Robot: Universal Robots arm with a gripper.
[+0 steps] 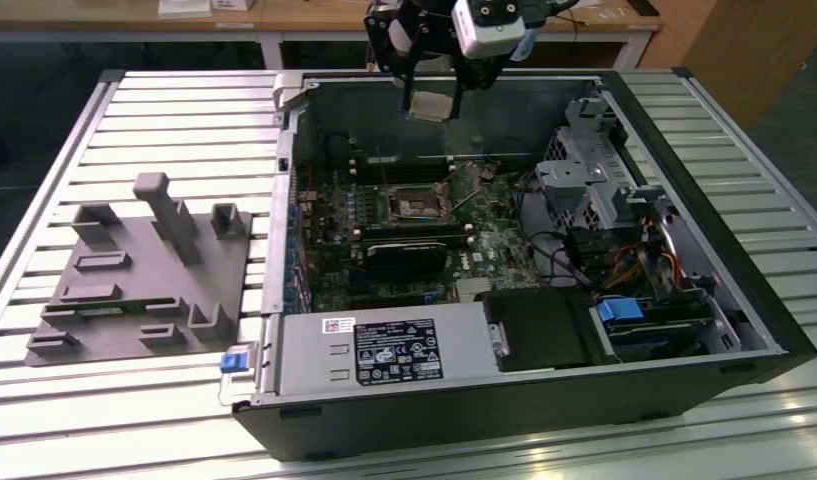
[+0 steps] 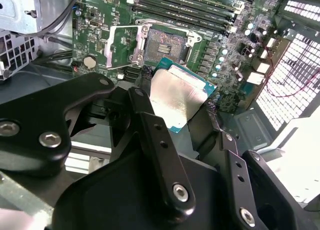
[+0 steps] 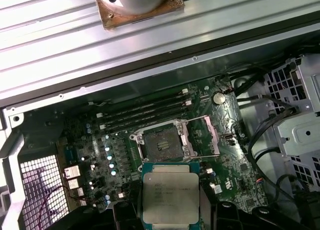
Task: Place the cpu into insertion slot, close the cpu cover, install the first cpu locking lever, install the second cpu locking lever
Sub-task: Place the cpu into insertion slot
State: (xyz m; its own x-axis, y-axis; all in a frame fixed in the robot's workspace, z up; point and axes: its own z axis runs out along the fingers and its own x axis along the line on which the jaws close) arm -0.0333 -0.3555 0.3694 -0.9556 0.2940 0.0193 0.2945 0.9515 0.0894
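My gripper (image 1: pixel 432 92) hangs above the open computer case, shut on the cpu (image 1: pixel 432 100). The cpu is a flat square chip with a dull silver top (image 2: pixel 175 97) on a green edge, and the black fingers (image 2: pixel 147 125) hold it by two opposite sides. In the first wrist view the cpu (image 3: pixel 170 195) is up in the air, apart from the insertion slot (image 3: pixel 162 145) on the green board. The insertion slot (image 2: pixel 162 44) (image 1: pixel 415 205) lies bare with a tan centre. The cpu cover (image 3: pixel 204 136) (image 2: pixel 122 47), a thin silvery frame, is swung open beside the slot.
Long black memory slots (image 3: pixel 145 112) run beside the socket. A black rectangular block (image 1: pixel 408 255) and the power supply (image 1: pixel 381 350) sit nearer the front. A drive cage with cables (image 1: pixel 588 190) is on the exterior view's right. A grey fixture plate (image 1: pixel 135 270) rests on the slatted table.
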